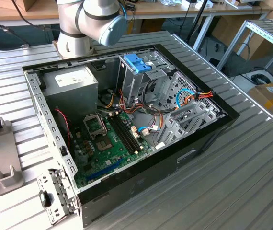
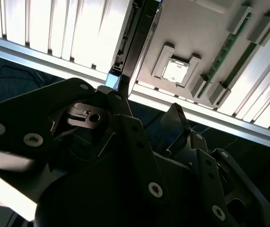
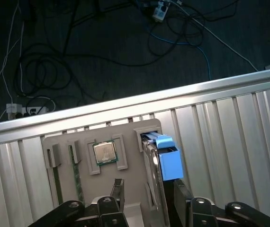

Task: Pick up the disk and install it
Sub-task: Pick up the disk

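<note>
The black end effector (image 3: 148, 185) is hovering open, straddling the dark-metal, light-blue-framed rectangular disk (image 3: 157, 165), which is standing on edge in the grey slotted holder (image 3: 132, 182), exposing both faces for clamping.

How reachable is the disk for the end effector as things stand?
Probably yes. In the first wrist view the disk stands on edge in the grey holder, uncovered, and the open end effector straddles it, with nothing in between.
</note>
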Available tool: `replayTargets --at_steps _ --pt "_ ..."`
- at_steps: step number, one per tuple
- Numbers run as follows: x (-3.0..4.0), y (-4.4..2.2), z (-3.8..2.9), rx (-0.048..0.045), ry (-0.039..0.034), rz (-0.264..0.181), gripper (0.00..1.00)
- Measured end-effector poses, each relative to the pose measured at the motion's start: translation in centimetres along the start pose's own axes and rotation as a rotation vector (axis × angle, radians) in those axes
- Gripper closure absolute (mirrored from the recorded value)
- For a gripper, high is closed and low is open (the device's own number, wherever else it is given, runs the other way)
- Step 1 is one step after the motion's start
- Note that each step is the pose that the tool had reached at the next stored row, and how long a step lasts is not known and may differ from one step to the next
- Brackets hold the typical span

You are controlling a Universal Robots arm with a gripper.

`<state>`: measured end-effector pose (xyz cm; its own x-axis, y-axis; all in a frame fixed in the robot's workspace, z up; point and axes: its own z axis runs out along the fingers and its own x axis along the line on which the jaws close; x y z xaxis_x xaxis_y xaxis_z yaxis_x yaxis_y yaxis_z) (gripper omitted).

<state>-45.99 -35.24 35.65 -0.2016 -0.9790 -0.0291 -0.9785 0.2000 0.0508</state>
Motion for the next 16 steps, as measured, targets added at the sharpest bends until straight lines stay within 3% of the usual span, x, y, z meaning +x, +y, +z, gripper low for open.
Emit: replayTargets --at_steps 11,16 --pt "-0.56 0.1 0.34 -0.0002 -0.0019 0.0 0.46" --pt "-1.13 0.21 0.6 -0.0007 -0.0013 -0.012 0.46"
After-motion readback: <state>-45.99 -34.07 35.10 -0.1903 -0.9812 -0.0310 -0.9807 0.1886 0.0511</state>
